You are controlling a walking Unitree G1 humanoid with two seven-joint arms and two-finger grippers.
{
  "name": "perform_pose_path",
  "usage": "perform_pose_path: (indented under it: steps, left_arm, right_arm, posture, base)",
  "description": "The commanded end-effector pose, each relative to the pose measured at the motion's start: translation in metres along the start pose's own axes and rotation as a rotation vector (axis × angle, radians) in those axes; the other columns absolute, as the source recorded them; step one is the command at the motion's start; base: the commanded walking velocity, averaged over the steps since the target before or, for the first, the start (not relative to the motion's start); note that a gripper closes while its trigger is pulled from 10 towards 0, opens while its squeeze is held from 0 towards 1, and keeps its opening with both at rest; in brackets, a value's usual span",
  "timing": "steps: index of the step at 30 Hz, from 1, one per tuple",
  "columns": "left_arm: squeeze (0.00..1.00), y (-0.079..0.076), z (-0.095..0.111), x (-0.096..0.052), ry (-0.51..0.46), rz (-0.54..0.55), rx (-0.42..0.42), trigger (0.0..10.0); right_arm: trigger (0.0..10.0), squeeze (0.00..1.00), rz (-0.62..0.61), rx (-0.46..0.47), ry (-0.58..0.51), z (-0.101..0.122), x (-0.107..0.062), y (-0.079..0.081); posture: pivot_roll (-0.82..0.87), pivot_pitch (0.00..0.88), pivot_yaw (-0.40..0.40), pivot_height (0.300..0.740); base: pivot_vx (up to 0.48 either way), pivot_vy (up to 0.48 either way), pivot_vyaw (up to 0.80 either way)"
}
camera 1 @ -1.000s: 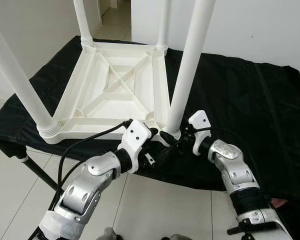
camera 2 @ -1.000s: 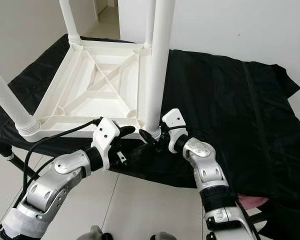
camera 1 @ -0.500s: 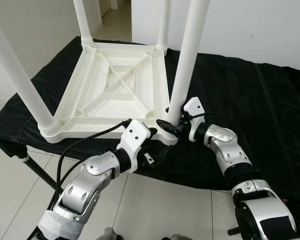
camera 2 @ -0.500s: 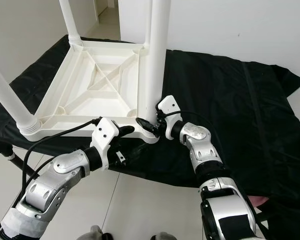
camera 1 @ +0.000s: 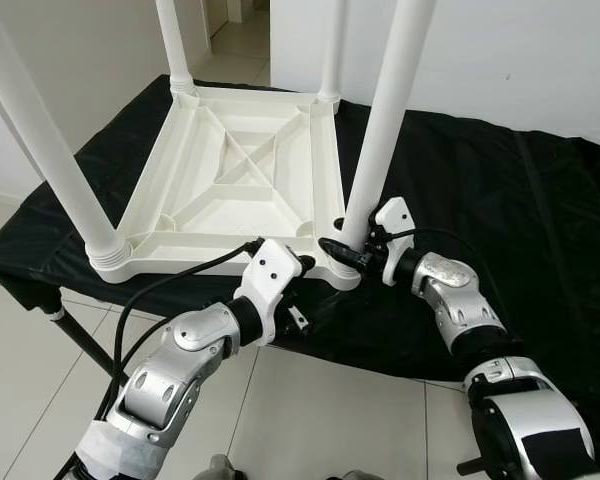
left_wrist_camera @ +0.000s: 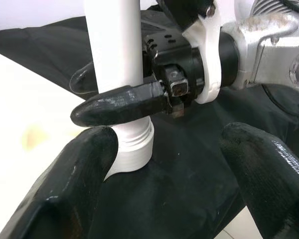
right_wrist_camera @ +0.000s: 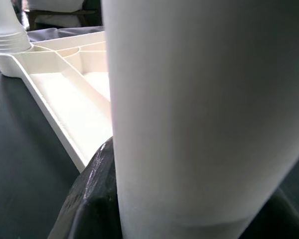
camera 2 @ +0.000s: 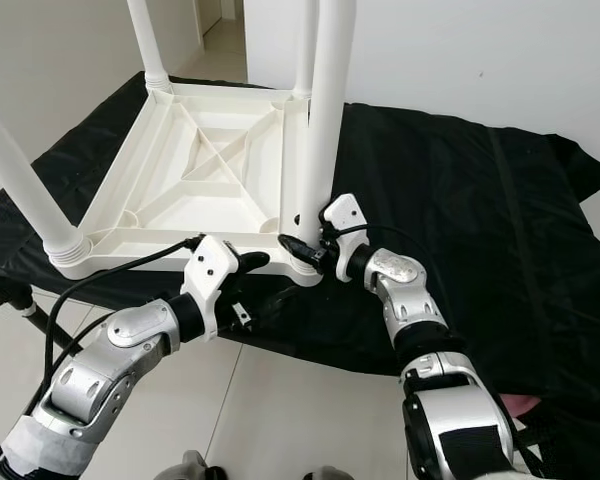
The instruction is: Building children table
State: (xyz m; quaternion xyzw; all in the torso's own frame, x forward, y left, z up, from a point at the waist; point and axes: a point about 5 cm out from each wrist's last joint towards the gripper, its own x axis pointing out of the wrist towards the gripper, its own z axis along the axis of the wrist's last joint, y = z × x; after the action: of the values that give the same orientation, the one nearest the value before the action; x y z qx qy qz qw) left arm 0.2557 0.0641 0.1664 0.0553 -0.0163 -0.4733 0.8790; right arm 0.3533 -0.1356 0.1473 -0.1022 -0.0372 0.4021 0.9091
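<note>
White table leg [camera 1: 380, 130], right hand [left_wrist_camera: 120, 102] clasping base

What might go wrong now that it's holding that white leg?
1. The right hand grips the near leg just above its socket, so a skewed turn could jam the joint.
2. The upturned table lies on loose black cloth; pushing could slide it toward the edge.
3. The left hand is open close beside the right one; they might bump.

White plastic kids' table [camera 1: 230, 185] upside down on black cloth [camera 1: 500, 210] — 4 legs up.
</note>
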Motion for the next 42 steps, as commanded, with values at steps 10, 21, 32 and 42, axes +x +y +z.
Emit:
perform_pose_path:
  steps: [10,21,32,42]
  left_arm:
    - [0.00,-0.001,0.000,-0.002,-0.001,-0.028,0.003,10.0]
    - [0.00,-0.001,0.001,-0.002,-0.007,-0.020,-0.002,10.0]
    - [0.00,0.000,0.001,-0.003,-0.005,-0.018,-0.001,10.0]
    - [0.00,-0.001,0.001,-0.004,0.000,-0.015,-0.001,10.0]
  right_arm:
    - [10.0,0.00,-0.327,0.032,-0.047,0.003,-0.004,0.017]
    - [10.0,0.00,-0.688,0.106,-0.039,0.013,0.001,0.056]
    - [10.0,1.00,-0.674,0.163,-0.068,0.022,-0.004,0.054]
    - [10.0,0.00,-0.382,0.133,-0.025,0.006,-0.018,0.032]
  posture:
    - [-0.07,0.043,0.005,0.740]
    - [-0.07,0.048,-0.001,0.740]
    - [-0.07,0.048,-0.001,0.740]
    - [-0.06,0.043,-0.002,0.740]
  base:
    - [0.000,0.000,0.00]
    - [0.000,0.000,0.00]
    - [0.000,0.000,0.00]
    - [0.000,0.000,0.00]
